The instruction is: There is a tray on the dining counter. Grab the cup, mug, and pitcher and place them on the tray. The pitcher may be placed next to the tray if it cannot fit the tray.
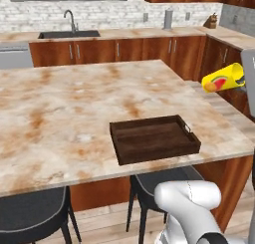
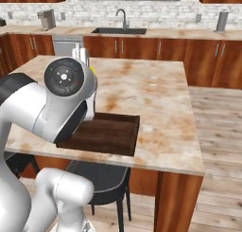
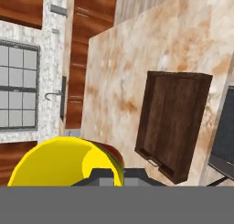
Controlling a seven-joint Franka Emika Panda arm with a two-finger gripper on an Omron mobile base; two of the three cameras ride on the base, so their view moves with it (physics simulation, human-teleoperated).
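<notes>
The marble dining counter lies below my fingers, its tray bare. My gripper is clamped on the cup, tipped sideways, well above the tray.

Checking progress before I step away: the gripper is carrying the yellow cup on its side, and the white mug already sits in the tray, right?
Not quite. The tray holds nothing in the left base view. The rest holds: the gripper carries the cup lying sideways.

"What is the big table?"
"It is the dining counter, with a beige top and rusty streaks."
"What sits on it?"
"The dark brown tray, flat on the top near the front edge."
</notes>
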